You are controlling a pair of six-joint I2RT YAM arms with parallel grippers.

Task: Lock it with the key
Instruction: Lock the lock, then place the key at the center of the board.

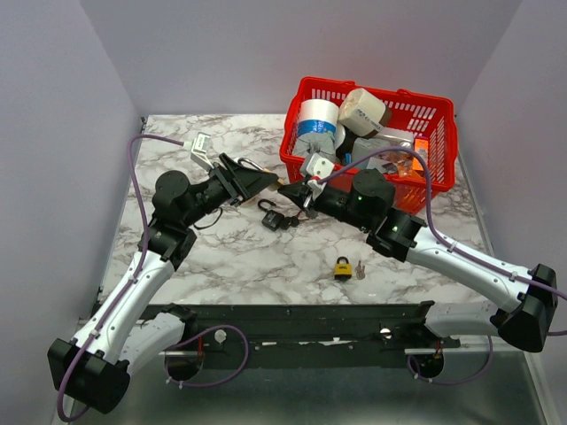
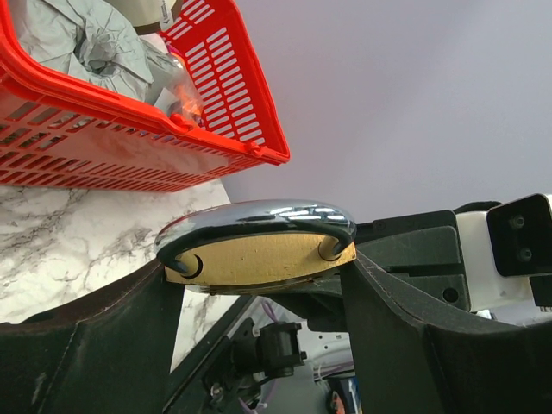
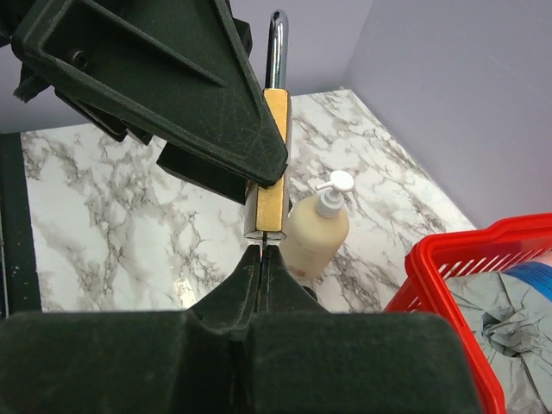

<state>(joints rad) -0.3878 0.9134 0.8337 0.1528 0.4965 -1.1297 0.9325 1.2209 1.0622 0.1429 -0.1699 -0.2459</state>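
A brass padlock (image 2: pixel 259 259) with a chrome shackle (image 2: pixel 259 214) is clamped by its two narrow ends between the fingers of my left gripper (image 2: pixel 259 269) and held above the table. In the right wrist view the padlock (image 3: pixel 273 155) stands on edge with its shackle pointing up. My right gripper (image 3: pixel 261 252) is shut just below its base. A thin sliver of the key (image 3: pixel 261 247) shows between the fingertips and runs into the lock's underside. In the top view the two grippers (image 1: pixel 266 182) (image 1: pixel 287 189) meet tip to tip at mid-table.
A red basket (image 1: pixel 441 133) full of tape rolls and packets stands at the back right. A black padlock (image 1: pixel 275 219) lies just below the grippers, and another brass padlock (image 1: pixel 343 266) with keys lies nearer the front. A cream pump bottle (image 3: pixel 316 228) stands behind the held lock.
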